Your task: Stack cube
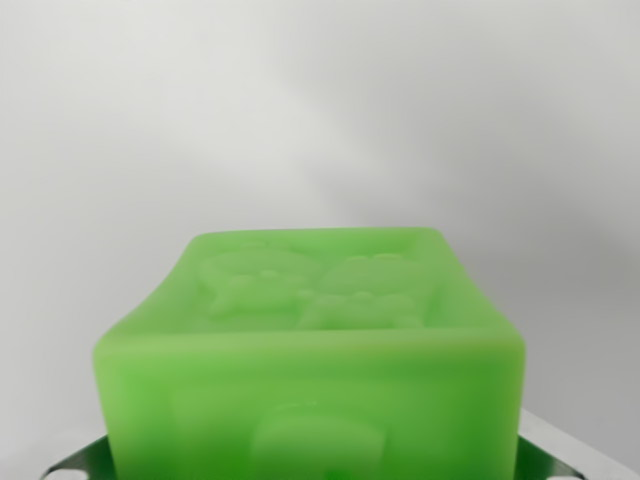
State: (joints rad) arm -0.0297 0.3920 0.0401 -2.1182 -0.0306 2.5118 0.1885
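The green cube (310, 365) fills the lower middle of the wrist view, close under the camera, with raised relief figures on its top face and another embossed shape on the near side. Its surface looks matte and slightly translucent, with rounded edges, which suggests a soft rubbery or foam-like toy block: light, somewhat yielding, grippy rather than slick, and unlikely to break. The flat, plain side faces seem the best place to hold it, squeezing gently so that it does not deform.

Grey metal parts of the gripper (310, 470) show at both lower corners, flanking the cube and apparently touching its sides. The gripper therefore appears closed on the cube. Behind lies only a blurred, pale grey surface (320, 110); no second cube is in view.
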